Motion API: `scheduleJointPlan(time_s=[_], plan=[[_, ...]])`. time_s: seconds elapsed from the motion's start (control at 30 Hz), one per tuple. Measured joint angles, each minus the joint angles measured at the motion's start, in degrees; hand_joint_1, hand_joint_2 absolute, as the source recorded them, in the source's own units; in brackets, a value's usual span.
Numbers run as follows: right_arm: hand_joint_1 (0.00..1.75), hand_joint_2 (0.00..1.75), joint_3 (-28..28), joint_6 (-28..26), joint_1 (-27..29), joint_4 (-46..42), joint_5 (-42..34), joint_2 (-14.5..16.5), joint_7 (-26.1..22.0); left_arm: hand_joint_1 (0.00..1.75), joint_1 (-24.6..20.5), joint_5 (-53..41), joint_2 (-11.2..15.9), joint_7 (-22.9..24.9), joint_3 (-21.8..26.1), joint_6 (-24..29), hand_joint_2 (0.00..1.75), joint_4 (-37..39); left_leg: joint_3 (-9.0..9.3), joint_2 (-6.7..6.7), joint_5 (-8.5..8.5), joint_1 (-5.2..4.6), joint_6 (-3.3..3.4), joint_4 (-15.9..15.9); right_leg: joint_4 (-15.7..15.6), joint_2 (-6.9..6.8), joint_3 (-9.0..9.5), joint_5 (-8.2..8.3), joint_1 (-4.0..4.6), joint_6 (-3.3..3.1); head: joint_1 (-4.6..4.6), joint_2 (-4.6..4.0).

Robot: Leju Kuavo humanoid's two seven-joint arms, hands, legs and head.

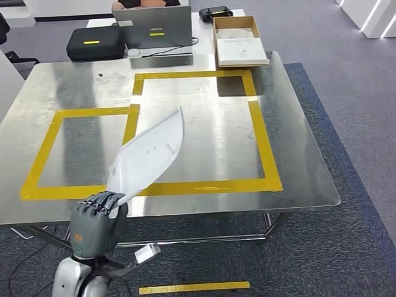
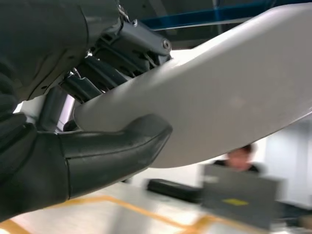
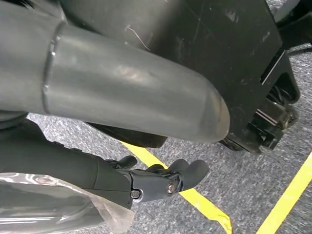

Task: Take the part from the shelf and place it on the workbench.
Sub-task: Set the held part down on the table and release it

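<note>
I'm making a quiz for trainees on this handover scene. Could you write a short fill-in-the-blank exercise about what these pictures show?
1. The white part is held by the robot's ____ hand.
2. The rectangles marked on the metal workbench are made of ____ tape.
3. The right hand hangs above grey carpet and holds ____.
4. Beyond the workbench, an open cardboard box sits to the right of a grey ____.

Missing words: left; yellow; nothing; laptop
</note>
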Motion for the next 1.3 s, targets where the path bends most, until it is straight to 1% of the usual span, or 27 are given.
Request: scheduleJointPlan(time_s=[0.03,0.07,0.1,0.2,0.27,0.33,0.4,0.43,0.47,0.5,0.53,0.57,0.6,0.63,0.7,0.77,0.83,0.9,0.93,0.97,1.0,1.07,1.1,1.13,1.2,1.27,1.3], plan=[[0.00,0.00,0.1,0.3,0.0,0.0,0.4,0.0,0.0,1.75,-1.9,-1.4,1.4,2.1,1.0,0.0,1.75,2.5,1.14,0.01,2.63,0.04,0.06,-3.6,0.0,0.06,0.33,-0.24,-0.02,0.12,0.00,0.00],[0.00,0.00,0.2,0.7,-0.1,0.0,0.7,0.0,-0.1,1.75,-4.1,-2.1,2.9,3.9,1.6,0.0,1.75,5.3,2.32,0.03,4.55,-0.05,0.14,-7.1,0.0,0.07,0.59,-0.46,0.07,0.31,0.01,0.00],[0.00,0.00,0.3,1.0,-0.2,0.0,0.9,0.0,-0.1,1.75,-6.5,-2.2,4.7,5.3,2.0,0.0,1.75,8.5,3.24,0.04,5.49,-0.15,0.31,-9.6,0.0,0.04,0.59,-0.56,0.15,0.59,0.02,0.00],[0.00,0.00,0.5,1.9,-0.5,0.0,0.9,0.0,-0.3,1.75,-14.3,-2.0,10.1,7.9,2.8,0.0,1.75,19.0,3.78,0.01,5.46,-0.43,1.01,-11.9,-0.3,-0.14,0.25,-0.36,0.24,1.53,0.14,0.00],[0.00,0.00,0.5,2.2,-0.5,0.0,0.7,0.0,-0.2,1.75,-19.5,-1.9,13.3,9.2,3.3,-0.1,1.75,26.4,3.91,0.08,5.76,-0.27,1.56,-12.3,0.6,-0.15,-0.36,-1.02,0.20,1.92,0.25,0.00],[0.00,0.00,0.6,2.5,-0.5,0.0,0.8,0.0,0.3,1.75,-25.1,-2.3,16.0,10.1,3.5,-1.2,1.75,33.8,4.04,0.24,5.87,-0.13,2.06,-12.6,5.8,-0.12,-3.24,-3.54,0.21,2.11,0.56,0.00],[0.00,0.00,0.6,2.6,-0.4,0.0,0.9,0.0,0.8,1.75,-30.5,-2.8,18.3,10.5,3.5,-3.3,1.75,41.0,4.02,0.30,5.78,-0.23,2.34,-12.6,13.6,-0.14,-7.61,-6.12,0.23,2.22,0.78,0.00],[0.00,0.00,0.6,2.6,-0.3,0.0,1.0,0.0,1.0,1.75,-32.8,-3.0,19.1,10.6,3.5,-4.2,1.75,44.1,4.07,0.31,5.72,-0.29,2.40,-12.6,15.8,-0.14,-9.13,-6.25,0.24,2.23,0.78,0.00],[0.00,0.00,0.6,2.6,-0.3,0.0,1.0,0.0,1.2,1.75,-34.8,-3.2,19.7,10.7,3.5,-4.8,1.75,46.7,4.18,0.29,5.64,-0.32,2.43,-12.6,16.0,-0.14,-9.65,-5.25,0.24,2.18,0.80,0.00],[0.00,0.00,0.6,2.7,-0.3,0.0,1.1,0.0,1.3,1.75,-36.5,-3.5,20.1,10.8,3.5,-5.2,1.75,48.9,4.37,0.26,5.51,-0.34,2.39,-12.6,13.8,-0.14,-9.03,-3.20,0.24,2.04,0.81,0.00],[0.00,0.00,0.6,2.7,-0.3,0.0,1.1,0.0,1.4,1.75,-37.9,-3.7,20.3,10.8,3.3,-5.4,1.75,50.7,4.59,0.23,5.33,-0.34,2.28,-12.6,9.8,-0.16,-7.56,-0.69,0.25,1.84,0.82,0.00],[0.00,0.00,0.6,2.8,-0.3,0.0,1.1,0.0,1.6,1.75,-39.2,-3.9,20.4,10.9,3.2,-5.6,1.75,52.2,4.73,0.20,5.14,-0.45,2.09,-12.5,6.1,-0.18,-5.87,1.18,0.34,1.64,0.82,0.00],[0.00,0.00,0.6,2.8,-0.4,0.0,1.2,0.0,1.7,1.75,-40.5,-4.0,20.5,11.0,3.0,-5.9,1.75,53.5,4.72,0.17,5.01,-0.53,1.87,-12.4,2.9,-0.19,-4.41,2.23,0.40,1.40,0.80,0.00],[0.00,0.00,0.6,2.9,-0.4,0.0,1.3,0.0,1.8,1.75,-41.7,-4.1,20.5,11.1,2.9,-6.3,1.75,54.7,4.60,0.16,4.99,-0.60,1.62,-12.4,1.1,-0.15,-3.59,2.49,0.48,1.21,0.75,0.00],[0.00,0.00,0.8,3.0,-0.3,0.0,1.4,0.0,2.0,1.75,-43.6,-4.3,20.3,11.2,2.5,-6.9,1.75,56.4,4.40,0.18,5.08,-0.59,1.18,-12.4,0.4,0.03,-3.18,2.10,0.57,0.83,0.73,0.00],[0.00,0.00,0.9,3.1,-0.3,0.0,1.6,0.0,2.0,1.75,-45.0,-4.5,19.9,11.2,2.0,-7.2,1.75,57.4,4.29,0.26,4.46,-0.46,0.64,-11.9,0.0,0.15,-2.84,2.22,0.35,0.36,0.66,0.00],[0.00,0.00,1.0,3.1,-0.5,0.0,1.8,0.0,2.0,1.75,-46.8,-4.8,19.0,11.1,1.3,-7.4,1.75,58.3,2.37,0.30,2.23,-0.34,0.11,-7.7,-0.4,0.10,-2.37,2.23,0.10,-0.09,0.47,0.00],[0.00,0.00,1.0,3.1,-0.7,0.0,1.9,0.0,1.9,1.75,-48.5,-5.3,17.7,11.3,0.4,-7.4,1.75,59.2,-1.38,0.30,-0.45,-0.28,-0.25,-0.4,-0.4,-0.06,-2.16,2.03,0.10,-0.36,0.38,0.00],[0.00,0.00,1.1,3.1,-0.7,0.0,1.9,0.0,1.8,1.75,-49.0,-5.5,17.1,11.5,-0.1,-7.4,1.75,59.5,-2.82,0.30,-0.95,-0.23,-0.35,2.2,-0.4,-0.10,-2.02,1.93,0.10,-0.41,0.39,0.00],[0.00,0.00,1.1,3.0,-0.7,0.0,1.9,0.0,1.6,1.31,-49.3,-5.8,16.5,11.7,-0.7,-7.3,1.75,59.7,-3.42,0.30,-0.39,-0.18,-0.39,3.0,-0.4,-0.08,-1.84,1.81,0.10,-0.42,0.39,0.00],[0.00,0.00,1.1,3.0,-0.7,0.0,2.0,0.0,1.5,0.87,-49.4,-5.9,16.0,11.9,-1.2,-7.2,1.75,59.9,-2.92,0.31,1.33,-0.11,-0.34,1.4,-0.4,0.01,-1.59,1.66,0.09,-0.37,0.39,0.00],[0.00,0.00,1.3,2.9,-0.7,0.0,2.0,0.0,1.3,0.00,-49.7,-5.8,15.2,12.0,-2.0,-6.8,1.75,60.0,0.02,0.30,5.68,-0.03,-0.15,-5.6,-0.4,0.28,-1.07,1.34,0.12,-0.13,0.40,0.00],[0.00,0.00,1.4,2.8,-0.8,0.0,2.0,0.0,1.2,0.00,-49.9,-5.5,14.9,12.0,-2.3,-6.6,1.31,60.0,1.41,0.27,6.98,-0.10,-0.03,-8.8,-0.3,0.45,-0.97,1.18,0.21,0.07,0.40,0.00],[0.00,0.00,1.4,2.8,-0.8,0.0,2.1,0.0,1.1,0.00,-50.1,-5.1,14.7,12.0,-2.5,-6.4,0.87,60.1,2.27,0.24,7.31,-0.20,0.13,-10.8,-0.3,0.55,-1.02,1.12,0.28,0.34,0.44,0.00],[0.00,0.00,1.5,2.6,-0.8,0.0,2.1,0.0,1.0,0.00,-50.3,-4.3,14.3,12.2,-2.8,-5.2,0.00,60.2,2.69,0.14,6.81,-0.43,0.58,-12.1,-0.4,0.59,-1.18,1.12,0.34,0.97,0.48,0.00],[0.00,0.00,1.5,2.6,-0.8,0.0,2.2,0.0,1.2,0.00,-50.3,-3.9,13.8,12.9,-3.1,-3.0,0.00,60.2,2.91,0.11,6.82,-0.26,1.23,-12.6,-0.2,0.46,-1.53,0.68,0.23,1.59,0.51,0.00],[0.00,0.00,1.5,2.6,-0.8,0.0,2.3,0.0,1.3,0.00,-50.3,-3.7,13.6,13.3,-3.2,-1.8,0.00,60.2,3.03,0.13,6.90,-0.14,1.61,-12.7,1.0,0.40,-2.17,-0.20,0.23,1.82,0.60,0.00]])
